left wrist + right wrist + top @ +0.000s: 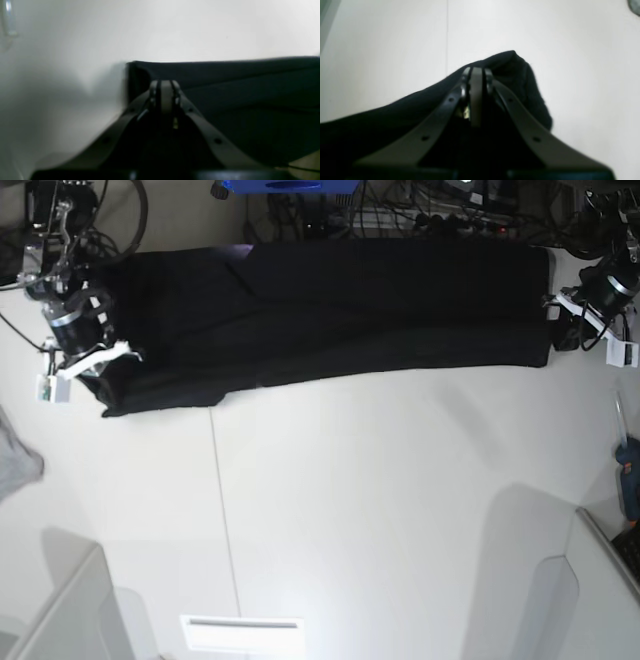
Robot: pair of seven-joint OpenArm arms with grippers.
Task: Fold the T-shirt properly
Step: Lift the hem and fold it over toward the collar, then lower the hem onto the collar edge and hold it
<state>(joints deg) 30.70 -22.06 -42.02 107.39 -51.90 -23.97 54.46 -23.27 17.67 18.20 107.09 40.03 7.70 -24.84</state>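
Both arms are stretching the T-shirt (330, 310) across the table (380, 510), the left gripper (163, 83) and right gripper (476, 71) each clamping a fabric edge. Uneven pulling is risking a corner slipping free, skewing the fold.

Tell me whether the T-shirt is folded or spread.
Folded into a long band: the T-shirt stretches across the table's far side, layered edges visible.

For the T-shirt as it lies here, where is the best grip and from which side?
Grip the T-shirt at its two end corners, one arm from each side of the table. It lies stretched in a long band along the far edge, and the left gripper and right gripper are shut on those corners.
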